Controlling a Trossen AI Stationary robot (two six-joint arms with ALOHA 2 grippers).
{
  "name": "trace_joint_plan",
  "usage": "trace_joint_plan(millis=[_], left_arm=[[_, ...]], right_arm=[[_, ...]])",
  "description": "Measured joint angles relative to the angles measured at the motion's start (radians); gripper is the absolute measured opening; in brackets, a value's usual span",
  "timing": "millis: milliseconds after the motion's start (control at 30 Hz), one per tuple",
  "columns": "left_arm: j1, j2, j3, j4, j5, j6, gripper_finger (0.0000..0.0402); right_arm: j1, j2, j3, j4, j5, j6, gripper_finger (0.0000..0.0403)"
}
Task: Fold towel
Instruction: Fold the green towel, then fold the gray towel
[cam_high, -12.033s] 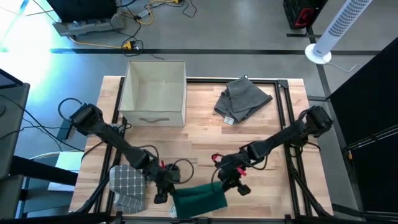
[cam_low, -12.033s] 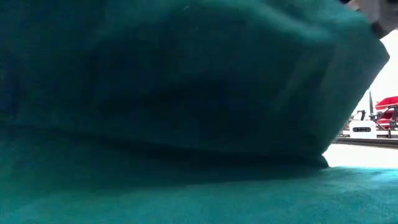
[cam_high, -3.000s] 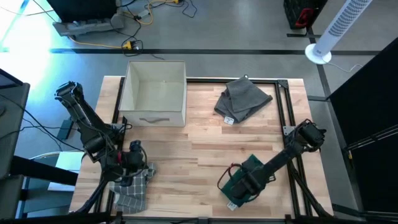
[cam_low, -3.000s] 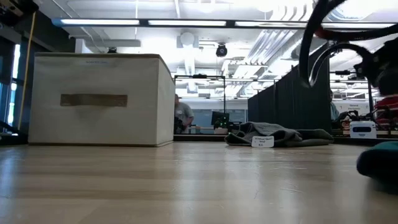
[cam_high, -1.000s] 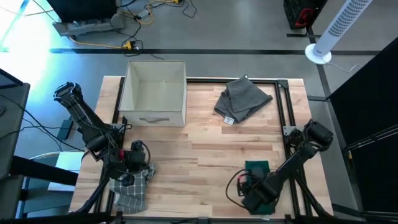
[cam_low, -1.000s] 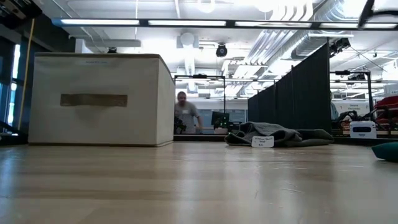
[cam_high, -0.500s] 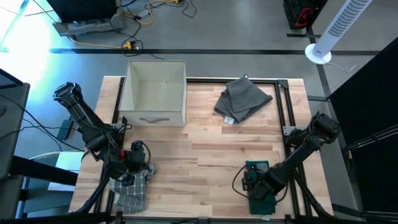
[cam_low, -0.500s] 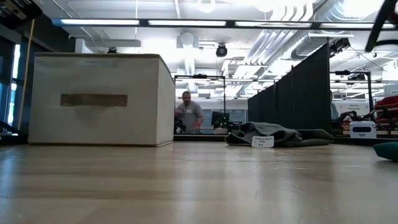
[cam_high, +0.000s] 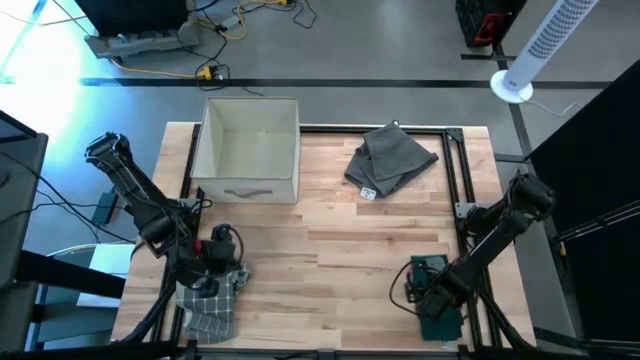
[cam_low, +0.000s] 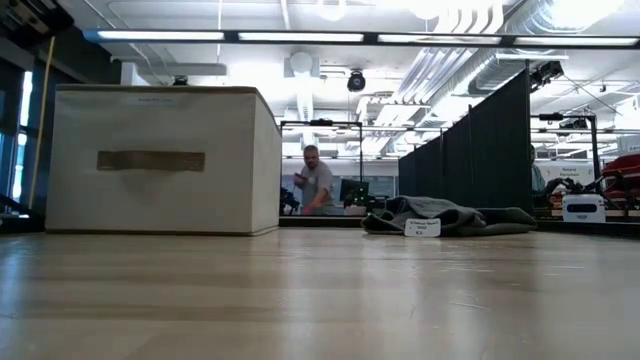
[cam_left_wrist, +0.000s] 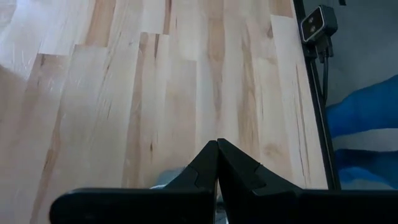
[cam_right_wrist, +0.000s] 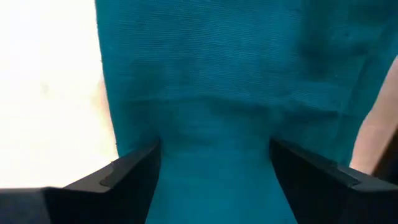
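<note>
The teal towel (cam_high: 436, 305) is seen at the near right corner of the wooden counter (cam_high: 330, 220), beside the black frame rail along the right edge, its near end close to the counter's near edge. A wide stretch of bare planks is left open across the middle, between the two arms. The right gripper (cam_high: 428, 292) is set over the towel; in the right wrist view its fingers (cam_right_wrist: 127, 168) are spread wide, and the woven teal cloth (cam_right_wrist: 211, 93) fills the gap between them, though whether it is touched cannot be told. The left gripper (cam_high: 218, 262) is held at the near left, above a checked cloth (cam_high: 208, 305); in its wrist view the fingers (cam_left_wrist: 233, 168) are pressed together with nothing between them. A cream fabric box (cam_high: 250, 148) with an open top is placed at the far left, and a crumpled grey towel (cam_high: 388, 160) with a white label lies at the far middle. A person (cam_low: 316, 185) is seen in the room beyond.
</note>
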Motion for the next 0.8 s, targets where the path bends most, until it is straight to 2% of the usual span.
trace_joint_plan(millis=[300,533,700,800], left_arm=[[0.018,0.0,0.0,0.028,0.007,0.001,0.0],[0.018,0.0,0.0,0.027,0.015,-0.016,0.0],[0.018,0.0,0.0,0.026,0.016,-0.001,0.0],[0.018,0.0,0.0,0.026,0.016,0.02,0.0]], right_arm=[[-0.048,-0.101,-0.092,-0.042,0.029,-0.004,0.0286],[-0.039,-0.169,-0.092,-0.128,0.036,-0.011,0.0286],[-0.041,-0.215,-0.039,-0.156,0.091,-0.052,0.0286],[-0.042,-0.234,0.044,-0.212,0.167,-0.064,0.0286]])
